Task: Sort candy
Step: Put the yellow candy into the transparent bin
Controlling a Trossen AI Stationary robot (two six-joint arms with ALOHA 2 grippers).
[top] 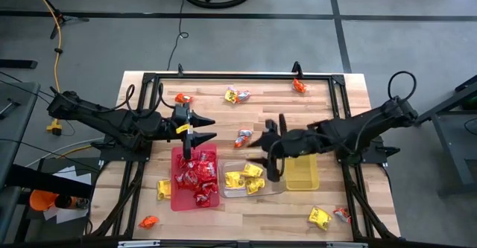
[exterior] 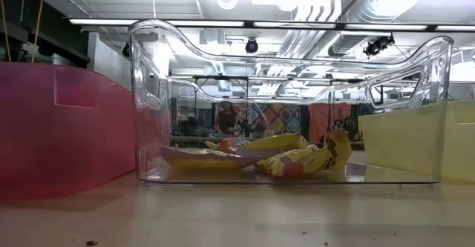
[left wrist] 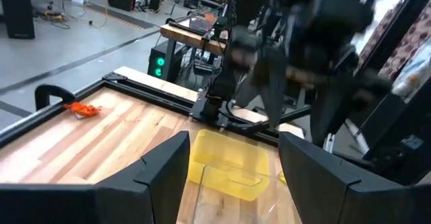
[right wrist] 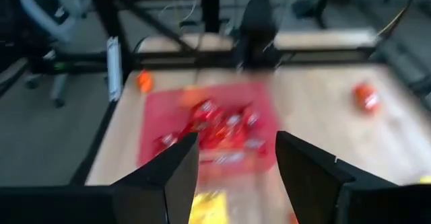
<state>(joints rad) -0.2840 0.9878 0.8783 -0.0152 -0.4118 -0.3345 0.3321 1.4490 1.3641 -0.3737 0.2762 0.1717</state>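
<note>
**A:** How far along are you?

**B:** Partway, by my read. The red tray holds a heap of red candy, and the clear tray holds several yellow packets. The yellow tray looks bare. Strays still lie on the tabletop: a yellow packet and an orange one near 12 o'clock, a red one near the centre, a yellow one just beside the red tray at 8 o'clock, an orange one at 7 o'clock and a pair at 5 o'clock.

**A:** And your arms?

**B:** Your right pincer reaches in from 3 o'clock and hangs over the clear tray, fingers spread and empty. Your left pincer reaches in from 9 o'clock above the red tray's far end, spread wide and holding nothing.
</note>
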